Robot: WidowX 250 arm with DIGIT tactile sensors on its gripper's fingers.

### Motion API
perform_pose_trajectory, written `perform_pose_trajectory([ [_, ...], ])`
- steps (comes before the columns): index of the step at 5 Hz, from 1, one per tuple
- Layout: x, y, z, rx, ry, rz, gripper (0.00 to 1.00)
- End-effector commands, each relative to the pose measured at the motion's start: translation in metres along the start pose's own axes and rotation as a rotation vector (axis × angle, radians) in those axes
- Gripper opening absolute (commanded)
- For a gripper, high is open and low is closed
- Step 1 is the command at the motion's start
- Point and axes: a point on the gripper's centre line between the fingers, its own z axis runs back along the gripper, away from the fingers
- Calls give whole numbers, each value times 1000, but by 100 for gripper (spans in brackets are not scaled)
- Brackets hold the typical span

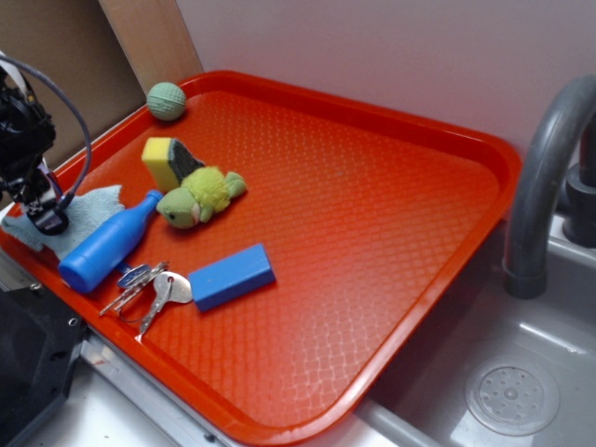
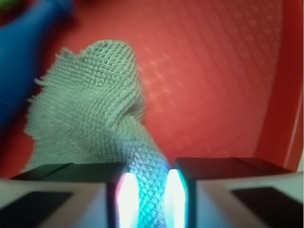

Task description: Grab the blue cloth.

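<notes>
- Fabric sat pinched between the tool (image 2: 147, 190) pads in the wrist view: the tool was nearly closed on a narrow gathered fold of the blue cloth (image 2: 90, 109), with the rest of the rag fanning out ahead over the tray.
- The hold looked thin, on one bunched edge only; the fuzzy weave could have slid out under a quick lift.
- The cloth lay at the left edge of the red tray (image 1: 391, 121), partly over its rim, so a trailing corner might have caught there.
- The blue bottle (image 1: 102, 247) lay just beside the cloth, possibly touching it; dragged fabric could have rolled it toward the keys (image 1: 149, 287) and the blue block (image 1: 233, 276).
- The sponge (image 1: 168, 160), the plush toy (image 1: 198, 196) and the green ball (image 1: 167, 101) lay farther off, at little risk.
</notes>
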Motion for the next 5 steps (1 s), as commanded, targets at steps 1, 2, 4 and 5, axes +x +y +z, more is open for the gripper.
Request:
perform_pose_trajectory([
  [1,29,-12,60,36,-112,-19,0],
  [2,48,-22,100,25,-110,33,0],
  [4,111,-77,146,86,-36,169,0],
  [5,133,-87,148,77,-8,218,0],
])
